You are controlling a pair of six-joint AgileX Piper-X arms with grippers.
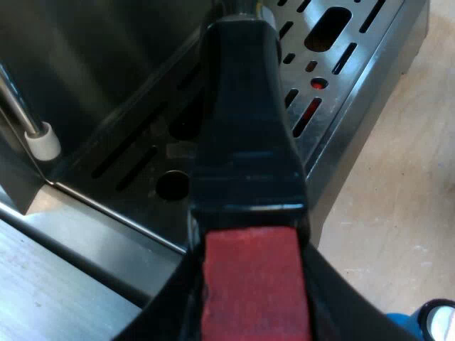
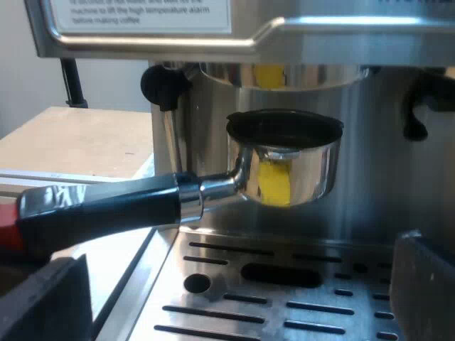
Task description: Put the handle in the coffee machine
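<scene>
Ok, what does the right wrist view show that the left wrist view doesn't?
Right wrist view: the holder's metal basket sits below the machine's brew head, a gap between them. Left wrist view: my left hand clamped on the holder's red end, plus the steam wand's white tip. Both: the holder's dark handle and the slotted drip tray.

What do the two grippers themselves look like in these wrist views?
Left gripper: two black fingers with smooth, curved outer edges and no markings that I can see. Right gripper: two black fingers, blocky, with flat, squared tops. The black handle with the red end belongs to the holder and is not part of a gripper.
</scene>
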